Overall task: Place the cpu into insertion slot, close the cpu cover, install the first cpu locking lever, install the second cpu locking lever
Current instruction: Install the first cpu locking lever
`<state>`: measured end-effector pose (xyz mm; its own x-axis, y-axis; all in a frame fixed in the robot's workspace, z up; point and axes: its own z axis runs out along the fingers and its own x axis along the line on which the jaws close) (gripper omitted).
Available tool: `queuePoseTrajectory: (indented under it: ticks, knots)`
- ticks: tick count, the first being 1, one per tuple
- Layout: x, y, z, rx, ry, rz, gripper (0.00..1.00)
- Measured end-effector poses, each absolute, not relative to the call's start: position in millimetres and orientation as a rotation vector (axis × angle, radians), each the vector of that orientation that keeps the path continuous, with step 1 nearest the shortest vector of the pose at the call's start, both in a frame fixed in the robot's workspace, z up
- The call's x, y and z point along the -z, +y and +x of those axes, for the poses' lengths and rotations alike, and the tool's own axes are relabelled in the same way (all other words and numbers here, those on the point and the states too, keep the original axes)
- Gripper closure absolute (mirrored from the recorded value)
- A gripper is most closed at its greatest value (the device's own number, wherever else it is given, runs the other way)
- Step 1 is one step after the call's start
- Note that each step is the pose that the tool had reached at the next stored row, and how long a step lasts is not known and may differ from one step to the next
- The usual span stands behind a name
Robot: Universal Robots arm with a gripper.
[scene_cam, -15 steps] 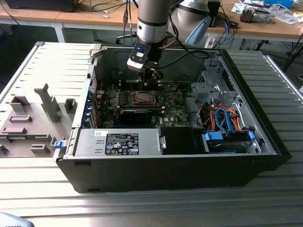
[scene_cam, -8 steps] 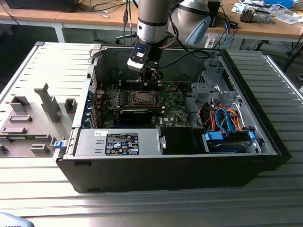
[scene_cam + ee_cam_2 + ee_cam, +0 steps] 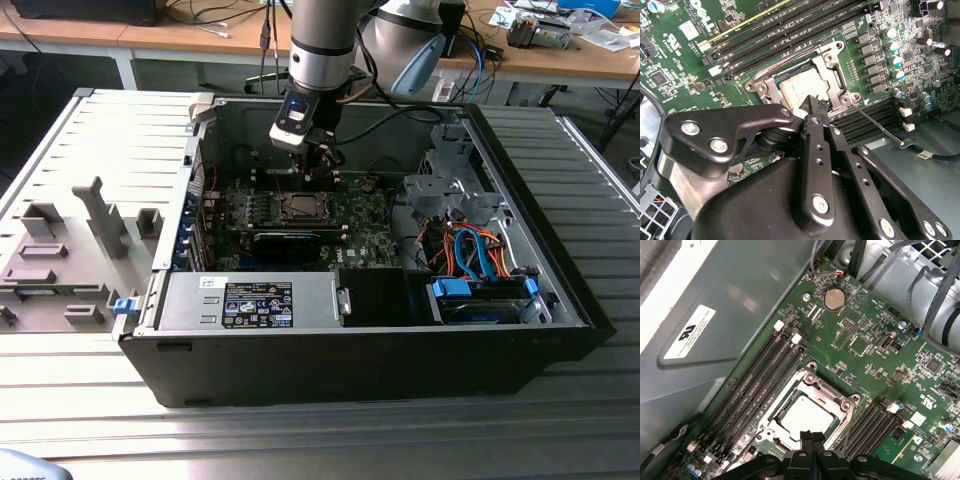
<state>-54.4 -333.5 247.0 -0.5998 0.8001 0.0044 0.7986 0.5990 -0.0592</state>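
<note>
Jaws pressed together tip to tip, with nothing gripped between them, hang just above the cpu [image 3: 807, 416]; in the first wrist view the two black fingertips [image 3: 807, 439] meet in a thin line over the chip's near edge, and in the second wrist view one finger [image 3: 812, 107] reaches in over a corner of the same chip. The cpu [image 3: 801, 86] lies flat in the insertion slot [image 3: 759, 86], its dull silver top facing up. The cpu cover [image 3: 816, 384] appears to lie down around it, the chip showing through the square window, with screw heads at the frame's corners. A thin metal lever [image 3: 875, 121] runs out at a slant from one corner of the socket, its bent end resting off the edge of the green motherboard [image 3: 875, 360]. Long black memory slots [image 3: 760, 385] flank the socket on two sides, and a round coin battery [image 3: 834, 298] sits further along the board. In the exterior view the arm [image 3: 322, 45] comes down into an open computer case [image 3: 300, 370] lying on a ribbed grey worktop [image 3: 110, 110], reaching the board beside the socket. A silver power supply [image 3: 250, 300] fills the near side of the case, blue and orange cables [image 3: 475, 250] bunch toward the exterior view's right, and a grey fixture plate [image 3: 60, 260] with raised blocks lies on the exterior view's left.
</note>
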Motion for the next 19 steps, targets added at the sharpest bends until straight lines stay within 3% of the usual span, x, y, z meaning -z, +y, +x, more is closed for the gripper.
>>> queuePoseTrajectory:
  ticks: [19]
  knots:
    - [-246.9, -333.5, -54.4, -0.08, -2.8, -1.355, 0.89]
